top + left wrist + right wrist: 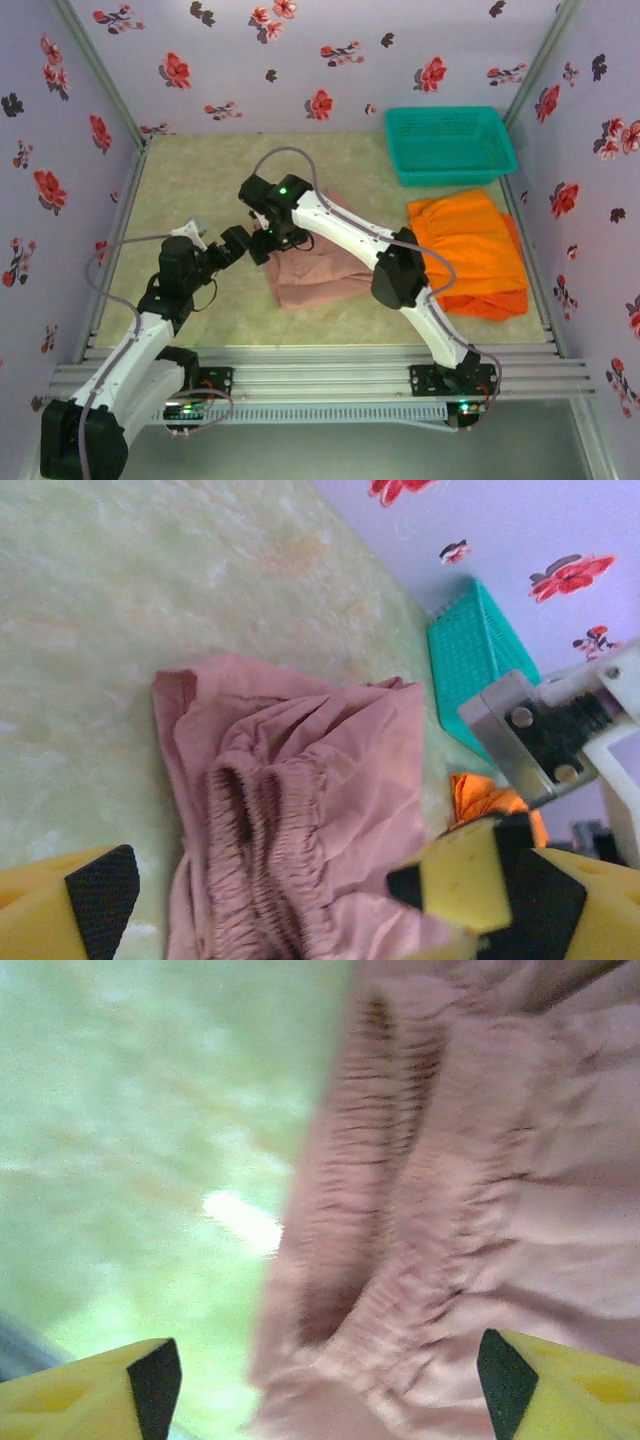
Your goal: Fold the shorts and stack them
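1. Shorts in two colours lie on the table [200, 190]: we see the pink-brown shorts [320, 278] crumpled near the middle and the orange shorts [465, 245] further right, apart from them.
2. We find the left gripper [236, 246] just beside the left end of the pink-brown shorts, pointing at them from the left. In its wrist view the yellow fingers [95, 905] stand wide apart and released, with the gathered waistband lying between and beyond them.
3. We find the right gripper [264, 243] pointing down at that same left end, close to the left gripper. Its wrist view shows its fingers [150, 1385] spread too, grasping nothing. The elastic waistband sits in blurred close-up between them, and bare table is on the left.
4. We cannot tell whether any of the finger pads touch the cloth.
5. We see the orange shorts lying fairly flat on a second, darker orange piece [490, 300], whose edge shows along the near and right sides.
6. We note the teal basket [450, 145] in the far right corner, just beyond the orange pile.
7. From the left wrist view we also catch the teal basket [480, 660] and a scrap of orange cloth [490, 800] past the pink-brown folds.
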`<state>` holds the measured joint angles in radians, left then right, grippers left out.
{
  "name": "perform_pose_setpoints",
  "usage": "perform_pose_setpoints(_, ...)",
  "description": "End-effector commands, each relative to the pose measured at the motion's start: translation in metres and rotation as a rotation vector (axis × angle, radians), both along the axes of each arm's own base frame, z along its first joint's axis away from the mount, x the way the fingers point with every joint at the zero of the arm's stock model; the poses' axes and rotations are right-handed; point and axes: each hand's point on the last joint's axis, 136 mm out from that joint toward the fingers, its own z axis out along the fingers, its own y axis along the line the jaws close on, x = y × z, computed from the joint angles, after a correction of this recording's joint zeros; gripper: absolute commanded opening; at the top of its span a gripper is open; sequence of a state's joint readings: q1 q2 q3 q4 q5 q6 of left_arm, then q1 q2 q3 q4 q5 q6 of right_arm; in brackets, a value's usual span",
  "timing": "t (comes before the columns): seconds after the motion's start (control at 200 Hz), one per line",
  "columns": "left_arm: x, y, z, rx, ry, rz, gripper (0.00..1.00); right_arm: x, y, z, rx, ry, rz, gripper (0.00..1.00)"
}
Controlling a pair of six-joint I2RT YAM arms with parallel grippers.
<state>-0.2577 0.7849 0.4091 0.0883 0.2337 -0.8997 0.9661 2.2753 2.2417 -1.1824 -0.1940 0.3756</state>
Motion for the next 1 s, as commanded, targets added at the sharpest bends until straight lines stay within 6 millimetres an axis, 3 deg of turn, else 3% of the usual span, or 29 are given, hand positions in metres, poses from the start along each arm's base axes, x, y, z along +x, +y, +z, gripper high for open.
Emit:
perform_pose_setpoints(0.0,0.005,0.003,0.036,-0.022,-0.063,0.013,0.99,-0.013,0.039,0.112,0.535,0.087,-0.001,0.92)
perform_pose_setpoints(0.04,0.005,0.0,0.044,-0.032,-0.075,-0.007,1.0,-0.007,0.029,0.128,0.615,0.067,-0.044,0.94)
perform_pose_setpoints(0.125,0.008,-0.015,0.054,-0.057,-0.073,-0.084,0.99,0.008,-0.002,0.13,0.65,0.007,-0.154,0.97)
perform_pose_setpoints(0.265,0.016,-0.042,0.052,-0.084,-0.007,-0.207,0.99,0.026,-0.062,0.089,0.522,-0.046,-0.337,0.98)
perform_pose_setpoints(0.39,0.023,-0.061,0.026,0.01,0.132,-0.28,0.99,0.033,-0.106,0.051,0.351,-0.097,-0.456,0.98)
perform_pose_setpoints(0.49,0.032,-0.073,0.005,0.089,0.232,-0.326,0.99,0.034,-0.129,0.037,0.243,-0.153,-0.468,0.99)
perform_pose_setpoints(0.66,0.046,-0.084,-0.033,0.195,0.355,-0.375,0.88,0.039,-0.163,0.022,0.143,-0.19,-0.525,0.99)
perform_pose_setpoints(0.835,0.055,-0.094,-0.056,0.239,0.415,-0.393,0.76,0.041,-0.195,0.02,0.093,-0.219,-0.58,0.99)
perform_pose_setpoints(0.995,0.056,-0.102,-0.072,0.291,0.461,-0.406,0.72,0.042,-0.218,0.024,0.078,-0.253,-0.633,0.99)
